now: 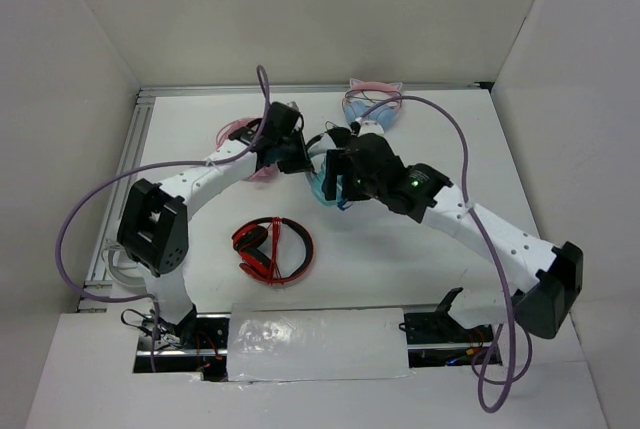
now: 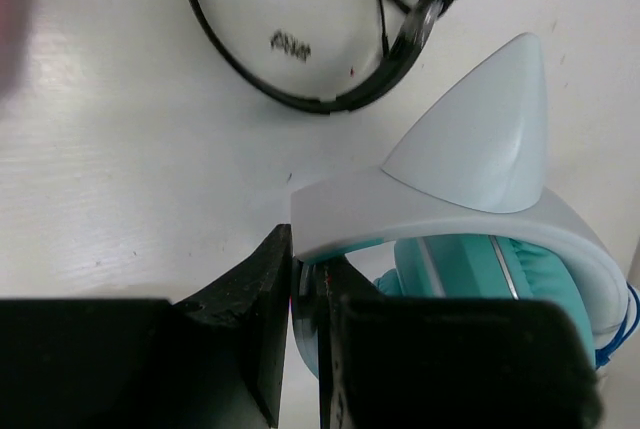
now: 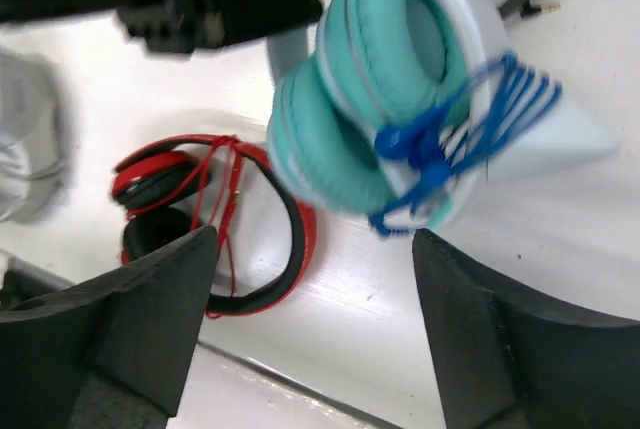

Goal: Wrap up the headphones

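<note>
Headphones [image 3: 385,79]: left jaws clamp headband [image 2: 345,214]; right jaws apart; table print [image 2: 290,44] unreadable.

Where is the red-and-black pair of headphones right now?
The red-and-black headphones lie on the white table at front centre in the top view, slightly left of middle, nearer than the teal cat-ear headphones.

Teal headphones [image 1: 322,192] between left pincer [image 1: 297,161] and right pincer [image 1: 338,165]; red headphones [image 1: 273,250] nearby

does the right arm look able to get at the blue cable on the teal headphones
Probably yes: the right fingers stand open and empty, and the blue cable wound on the teal headphones faces them with nothing between; the left fingers hold the headband.
</note>
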You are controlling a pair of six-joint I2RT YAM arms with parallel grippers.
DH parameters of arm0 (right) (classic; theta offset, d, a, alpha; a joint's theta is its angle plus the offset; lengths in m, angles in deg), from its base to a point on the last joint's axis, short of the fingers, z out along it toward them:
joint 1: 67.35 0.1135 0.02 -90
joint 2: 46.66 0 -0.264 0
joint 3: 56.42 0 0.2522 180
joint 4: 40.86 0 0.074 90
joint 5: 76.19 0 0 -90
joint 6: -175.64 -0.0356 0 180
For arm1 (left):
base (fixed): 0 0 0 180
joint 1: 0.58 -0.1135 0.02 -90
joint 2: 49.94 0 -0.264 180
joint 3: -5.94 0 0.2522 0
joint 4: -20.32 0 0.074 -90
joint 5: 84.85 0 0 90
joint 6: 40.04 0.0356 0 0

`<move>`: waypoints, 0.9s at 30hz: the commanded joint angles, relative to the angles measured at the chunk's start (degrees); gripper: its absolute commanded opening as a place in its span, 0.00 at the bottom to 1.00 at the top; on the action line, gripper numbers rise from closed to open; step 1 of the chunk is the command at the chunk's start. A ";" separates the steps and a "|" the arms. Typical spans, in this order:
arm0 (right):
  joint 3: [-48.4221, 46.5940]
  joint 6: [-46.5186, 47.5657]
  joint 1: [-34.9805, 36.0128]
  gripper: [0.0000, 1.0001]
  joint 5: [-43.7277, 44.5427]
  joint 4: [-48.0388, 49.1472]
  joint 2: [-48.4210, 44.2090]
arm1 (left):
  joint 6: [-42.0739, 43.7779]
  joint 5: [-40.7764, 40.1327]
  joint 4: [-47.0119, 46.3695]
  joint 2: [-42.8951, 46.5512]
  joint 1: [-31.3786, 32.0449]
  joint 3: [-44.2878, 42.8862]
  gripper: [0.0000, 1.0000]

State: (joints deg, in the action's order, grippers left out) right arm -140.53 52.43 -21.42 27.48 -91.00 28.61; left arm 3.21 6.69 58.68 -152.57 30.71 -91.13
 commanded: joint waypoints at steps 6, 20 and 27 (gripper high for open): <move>-1.81 5.44 -0.14 1.00 -2.87 5.00 -10.13 | -1.25 4.70 2.73 -4.85 -9.57 -14.67 0.00; 1.09 6.58 -5.59 1.00 -2.33 4.74 -11.28 | 0.07 9.80 6.16 -32.19 -25.57 -49.76 0.00; 2.40 6.76 -11.56 1.00 -7.60 6.67 -7.25 | 0.33 6.19 -4.10 -39.92 -26.81 -55.71 0.00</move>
State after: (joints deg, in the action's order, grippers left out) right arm -138.67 58.35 -31.02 22.72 -87.59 19.97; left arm 3.89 11.20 64.14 -190.99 3.02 -140.63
